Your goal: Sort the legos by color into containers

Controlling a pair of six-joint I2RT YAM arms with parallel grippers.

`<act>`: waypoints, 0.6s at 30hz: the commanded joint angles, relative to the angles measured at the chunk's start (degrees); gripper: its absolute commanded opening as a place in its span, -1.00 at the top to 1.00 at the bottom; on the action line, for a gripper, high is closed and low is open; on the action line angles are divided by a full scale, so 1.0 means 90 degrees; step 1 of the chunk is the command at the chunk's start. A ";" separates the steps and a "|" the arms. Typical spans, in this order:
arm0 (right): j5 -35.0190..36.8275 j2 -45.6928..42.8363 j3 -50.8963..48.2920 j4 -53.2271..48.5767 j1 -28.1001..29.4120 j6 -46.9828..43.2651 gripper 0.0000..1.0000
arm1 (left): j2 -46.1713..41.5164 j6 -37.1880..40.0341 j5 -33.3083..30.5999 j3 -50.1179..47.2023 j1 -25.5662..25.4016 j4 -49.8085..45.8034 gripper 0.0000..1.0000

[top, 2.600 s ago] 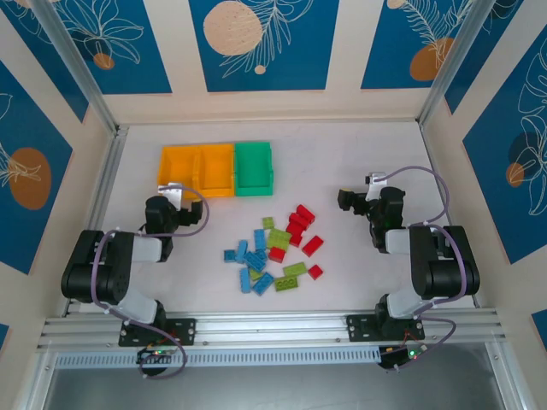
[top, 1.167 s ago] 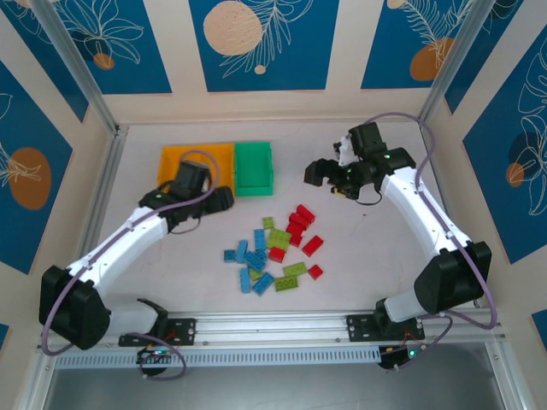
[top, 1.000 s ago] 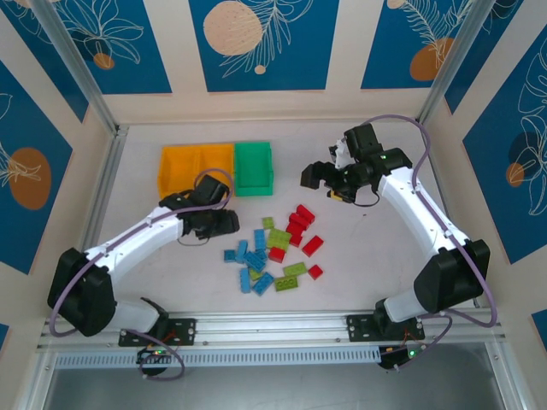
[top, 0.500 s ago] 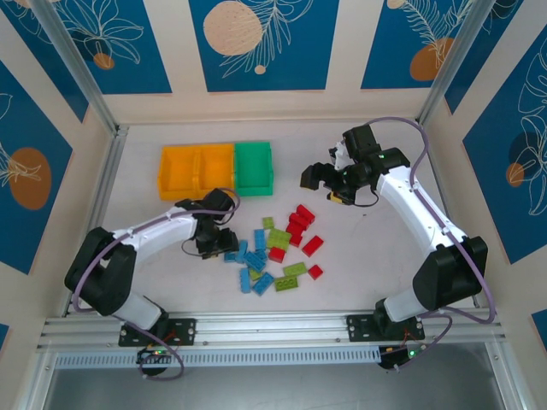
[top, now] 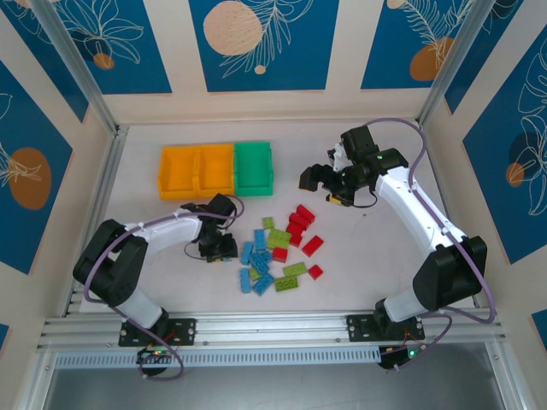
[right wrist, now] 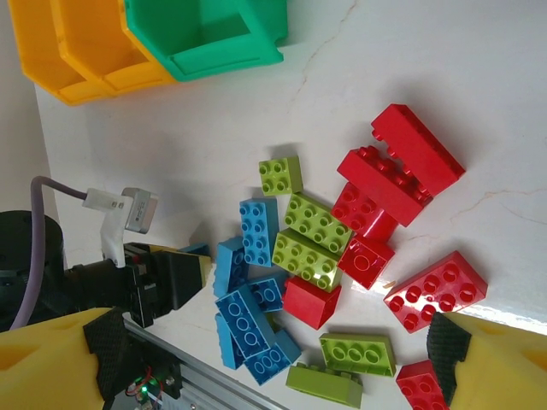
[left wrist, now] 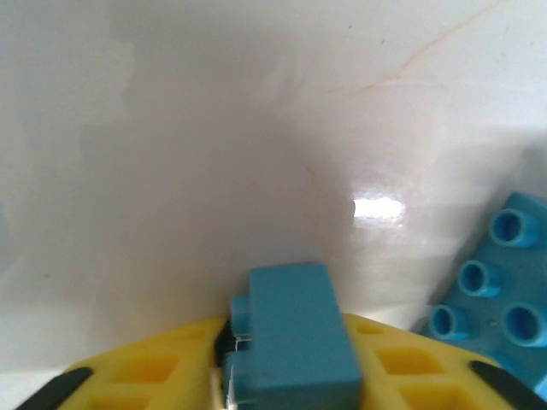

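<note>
Left gripper [top: 220, 248] pinched blue brick [left wrist: 291, 329] at lego pile [top: 275, 248] left edge; right gripper [top: 313, 178] hung open, empty. Pick step. Next, likely: lift, carry to orange bin [top: 176, 153].

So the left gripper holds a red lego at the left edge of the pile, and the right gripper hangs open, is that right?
Not quite. The lego in the left gripper is blue, not red, as the left wrist view shows. The rest is right: it is at the left edge of the pile, and the right gripper hangs open.
</note>
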 commanded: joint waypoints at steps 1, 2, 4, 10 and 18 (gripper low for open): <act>0.0006 -0.0087 0.0053 -0.0187 0.0041 0.0115 -0.87 | -0.0095 0.0066 -0.0543 -0.0082 -0.0044 -0.0039 0.44; 0.0008 -0.0101 0.0068 -0.0192 0.0056 0.0124 -0.87 | -0.0210 0.0084 -0.0615 -0.0039 -0.0034 -0.0066 0.49; 0.0011 -0.0144 0.0106 -0.0208 0.0061 0.0125 -0.87 | -0.0562 0.0190 -0.0815 0.0141 0.0027 -0.0209 0.58; -0.0205 -0.0323 0.0297 0.0518 0.0440 0.0251 -0.87 | -0.0982 0.0968 -0.1589 0.1522 0.1061 -0.0538 0.68; -0.0017 0.0042 0.0624 0.0895 0.0735 0.0613 -0.87 | 0.0860 0.1452 -0.1830 0.3819 0.2742 0.0104 0.68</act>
